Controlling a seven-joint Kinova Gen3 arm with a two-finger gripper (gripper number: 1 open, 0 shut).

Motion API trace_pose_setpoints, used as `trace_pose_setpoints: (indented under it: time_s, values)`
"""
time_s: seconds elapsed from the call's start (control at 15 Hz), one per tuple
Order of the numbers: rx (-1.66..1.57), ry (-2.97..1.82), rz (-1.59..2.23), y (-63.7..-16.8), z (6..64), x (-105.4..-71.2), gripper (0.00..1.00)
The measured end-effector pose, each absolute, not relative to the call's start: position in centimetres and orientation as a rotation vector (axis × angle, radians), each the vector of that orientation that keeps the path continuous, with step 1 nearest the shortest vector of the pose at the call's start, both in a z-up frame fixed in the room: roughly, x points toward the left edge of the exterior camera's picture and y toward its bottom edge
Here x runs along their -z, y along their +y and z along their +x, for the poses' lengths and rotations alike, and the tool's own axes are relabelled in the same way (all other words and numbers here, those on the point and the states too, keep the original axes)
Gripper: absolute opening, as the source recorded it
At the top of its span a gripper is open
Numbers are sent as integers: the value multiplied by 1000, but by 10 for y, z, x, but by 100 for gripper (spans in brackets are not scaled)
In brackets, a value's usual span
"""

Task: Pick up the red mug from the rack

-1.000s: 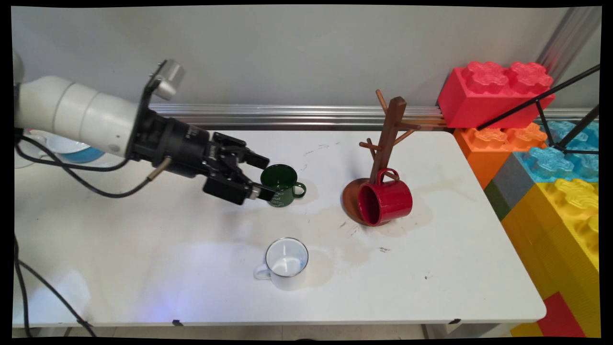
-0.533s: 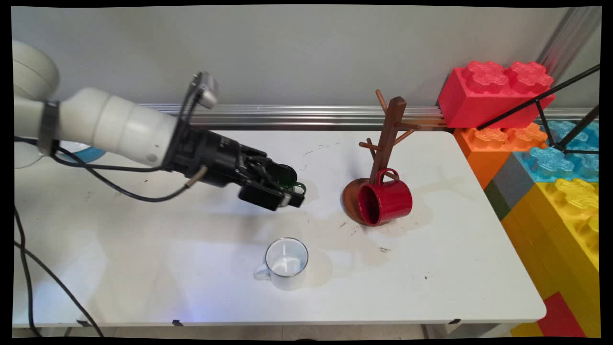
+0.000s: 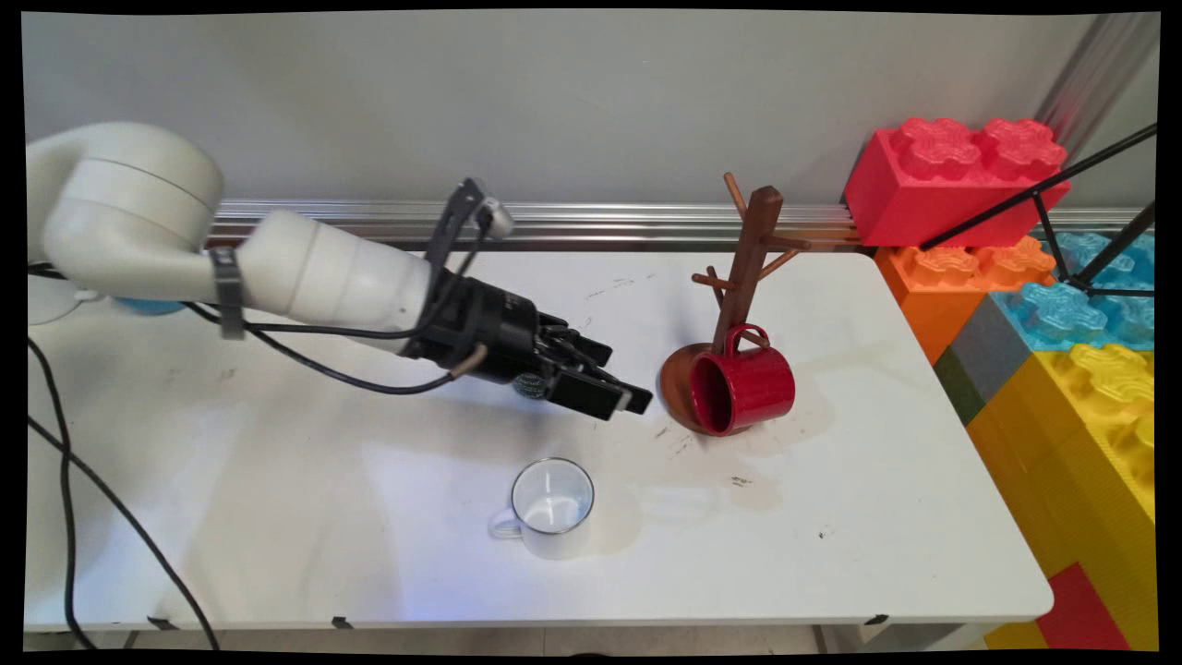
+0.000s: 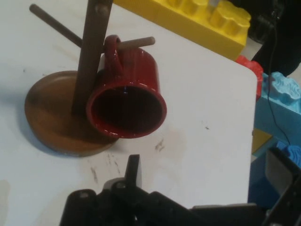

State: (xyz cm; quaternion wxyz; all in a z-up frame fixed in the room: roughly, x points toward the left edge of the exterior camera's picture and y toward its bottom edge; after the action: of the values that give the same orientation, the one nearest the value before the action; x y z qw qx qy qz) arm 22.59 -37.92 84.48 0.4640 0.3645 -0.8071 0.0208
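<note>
Looking down from the main view, I see the gripper (image 3: 628, 379) low over the middle of the worktop (image 3: 831, 536), pointing right, its tips just short of the round base of the wooden mug tree (image 3: 755, 242). A red mug (image 3: 746, 388) hangs on its side by the handle from a low peg, mouth turned toward the near-left corner. The tree stands toward the far right corner. A scrap of dark green (image 3: 531, 386) shows under the black linkage; it may be a green mug, but I cannot be sure with so much hidden. A white mug (image 3: 552, 506) stands upright close to the near edge, well apart from the gripper. Big toy bricks (image 3: 960, 175) are stacked beyond the right edge.

From the hand view, the two fingers (image 4: 133, 165) stand wide apart with nothing between them. The red mug (image 4: 134, 70) sits straight ahead, handle looped over the peg, its side against the post and its mouth facing the camera.
</note>
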Motion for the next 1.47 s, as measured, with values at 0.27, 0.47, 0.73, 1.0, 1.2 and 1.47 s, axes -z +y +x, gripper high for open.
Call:
trace_pose_setpoints:
  time_s: [0.27,0.47,0.73,1.0,1.2,1.47]
  values:
    - [-43,-1975,934,-392,208,-827,100]
    - [-28,-1970,945,-403,194,-814,100]
    - [-6,-1957,956,-416,178,-799,100]
    - [30,-1924,989,-428,164,-787,100]
    - [62,-1895,1024,-436,155,-778,100]
    - [118,-1842,1077,-445,142,-764,100]
